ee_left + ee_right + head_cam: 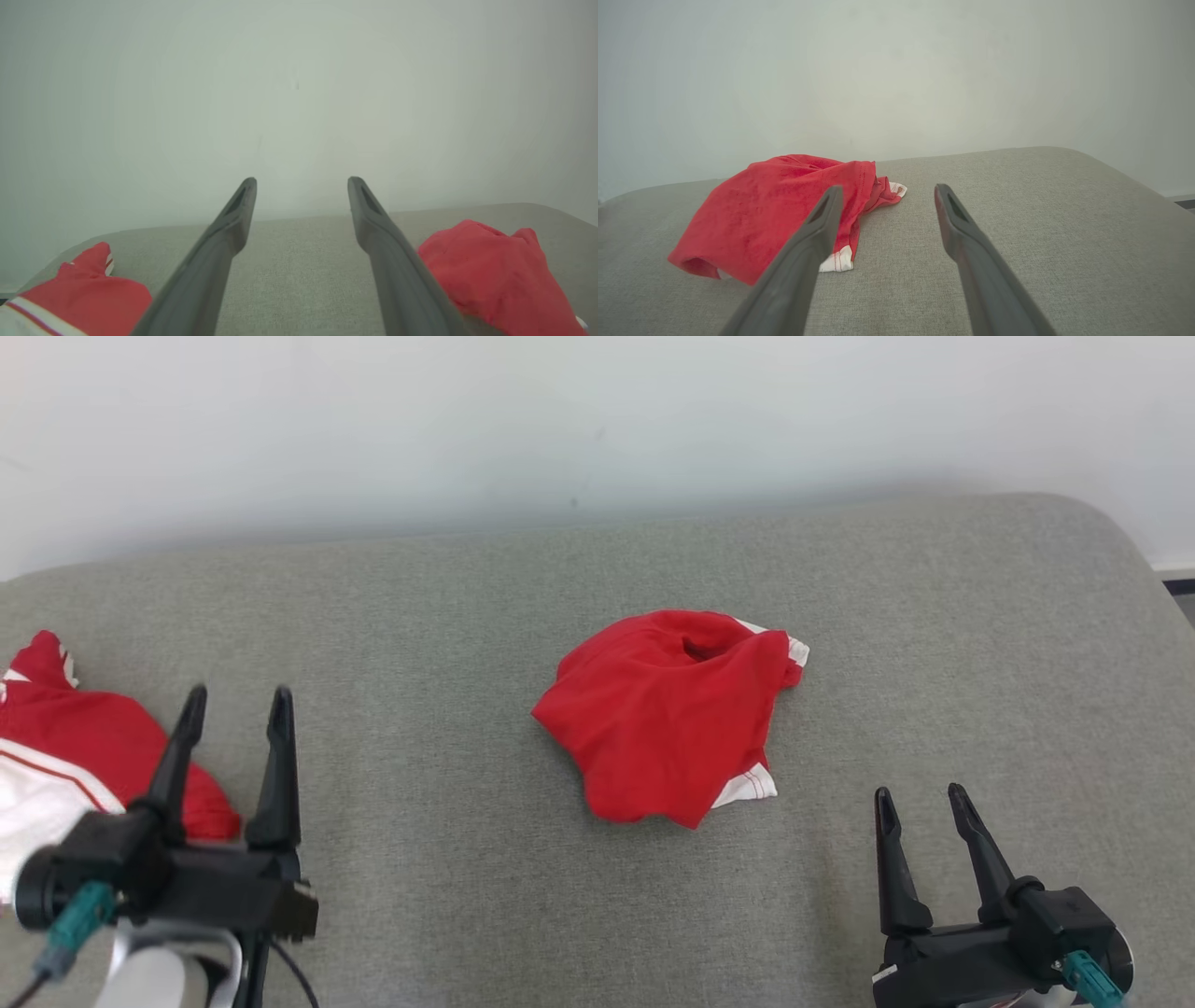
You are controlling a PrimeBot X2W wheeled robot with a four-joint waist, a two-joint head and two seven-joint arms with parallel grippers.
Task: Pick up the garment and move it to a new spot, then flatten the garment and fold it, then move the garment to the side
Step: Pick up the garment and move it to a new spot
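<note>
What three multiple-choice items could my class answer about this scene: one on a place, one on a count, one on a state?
1. Where does the crumpled red garment lie on the grey cushion?
A near the middle
B hanging off the far edge
C against the wall

2. How many garments lie on the cushion?
A one
B two
C three

3. How do the left gripper and right gripper stand?
A both open and empty
B both shut
C both clamped on cloth

Answers:
1 A, it sits mid-cushion, ahead of and between the grippers.
2 B, a red-and-white garment also lies at the left edge.
3 A, each shows a gap between its fingers with nothing in it.
</note>
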